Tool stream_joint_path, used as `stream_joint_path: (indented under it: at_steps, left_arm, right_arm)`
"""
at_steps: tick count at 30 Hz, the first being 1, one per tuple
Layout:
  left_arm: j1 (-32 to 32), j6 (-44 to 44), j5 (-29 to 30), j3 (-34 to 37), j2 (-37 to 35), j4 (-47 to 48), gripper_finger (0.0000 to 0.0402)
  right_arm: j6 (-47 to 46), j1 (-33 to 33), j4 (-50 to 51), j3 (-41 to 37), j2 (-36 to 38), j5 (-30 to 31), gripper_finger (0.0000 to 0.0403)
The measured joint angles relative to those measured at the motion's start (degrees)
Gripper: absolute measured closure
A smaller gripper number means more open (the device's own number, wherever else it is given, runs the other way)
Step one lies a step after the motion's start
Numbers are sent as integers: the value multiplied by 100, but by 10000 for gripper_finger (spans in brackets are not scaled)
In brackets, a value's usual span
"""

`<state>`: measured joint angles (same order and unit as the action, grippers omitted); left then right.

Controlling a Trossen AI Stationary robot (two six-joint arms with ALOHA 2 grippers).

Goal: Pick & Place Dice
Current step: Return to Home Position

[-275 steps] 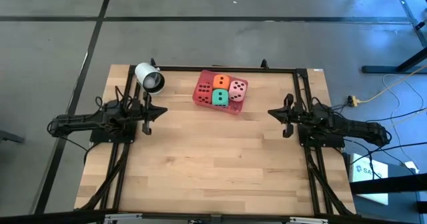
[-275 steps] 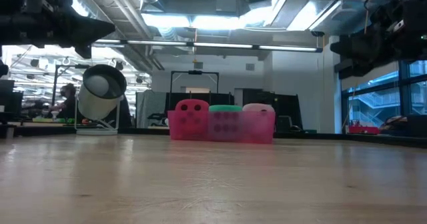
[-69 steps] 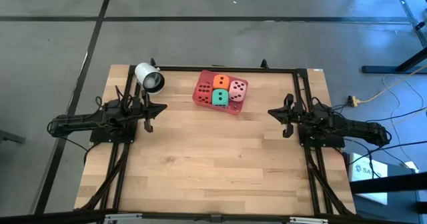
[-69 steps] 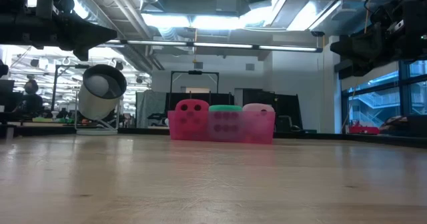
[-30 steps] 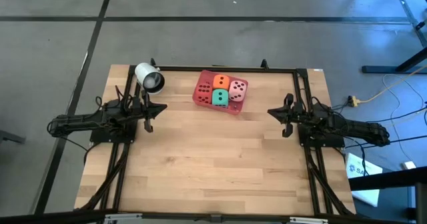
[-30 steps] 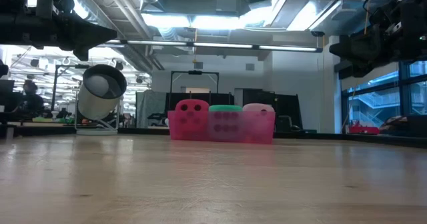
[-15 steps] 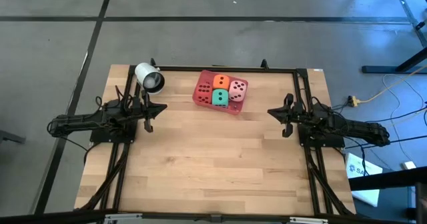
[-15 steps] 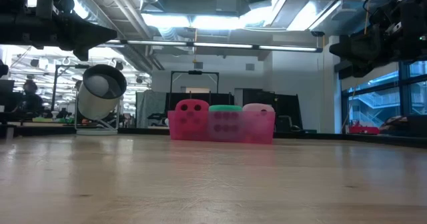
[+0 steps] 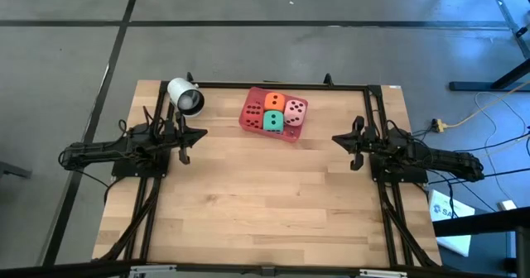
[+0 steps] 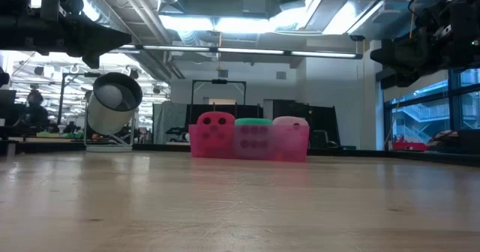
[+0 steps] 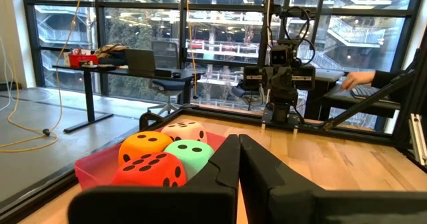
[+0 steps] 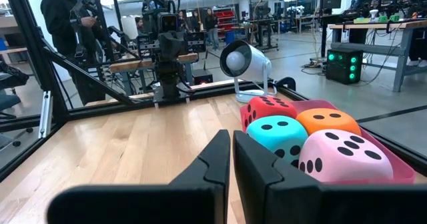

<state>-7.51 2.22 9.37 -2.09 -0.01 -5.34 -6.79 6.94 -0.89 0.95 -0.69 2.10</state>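
Note:
Four dice sit packed together in a pink tray [image 9: 247, 122] near the table's far edge: the red die [image 9: 253, 112], the orange die [image 9: 274, 103], the green die [image 9: 272, 121] and the light pink die [image 9: 295, 111]. They also show in the left wrist view, red die [image 11: 151, 170] nearest, and in the right wrist view, pink die [image 12: 340, 155] nearest. My left gripper [image 9: 202, 134] hovers shut at the table's left edge, pointing level toward the middle. My right gripper [image 9: 334, 139] hovers shut at the right edge, facing it. Neither touches anything.
A white lamp on a small stand sits at the far left corner. A black frame [image 9: 286, 85] runs round the table's edges. The wooden tabletop [image 9: 265, 195] stretches bare between the arms and toward the near edge. People stand in the room beyond.

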Motion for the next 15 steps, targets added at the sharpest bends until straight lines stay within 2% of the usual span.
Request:
stream_joint_path:
  at_steps: [15]
  left_arm:
    - [2,1,1,0,0,0,400]
  right_arm:
    - [0,0,0,0,0,0,381]
